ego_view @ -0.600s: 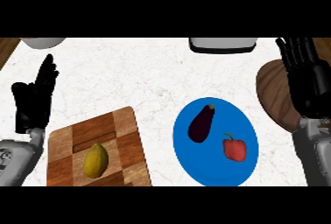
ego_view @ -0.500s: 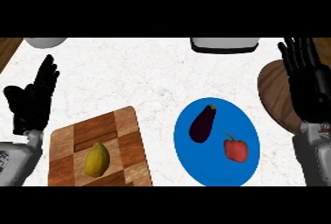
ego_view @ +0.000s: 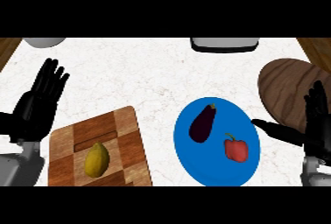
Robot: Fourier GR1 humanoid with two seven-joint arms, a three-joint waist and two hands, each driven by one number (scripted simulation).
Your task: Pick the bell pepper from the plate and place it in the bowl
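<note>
I see the red bell pepper (ego_view: 237, 148) with its green stem lying on the blue plate (ego_view: 213, 173), just right of an eggplant (ego_view: 202, 123). My right hand (ego_view: 310, 131) hangs beside the plate's right rim, fingers straight, thumb toward the pepper. Beyond it sits the wooden bowl (ego_view: 284, 87).

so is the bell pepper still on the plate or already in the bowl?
On the plate. The red bell pepper lies on the blue plate beside the eggplant; the right hand is open next to it, holding nothing.
</note>
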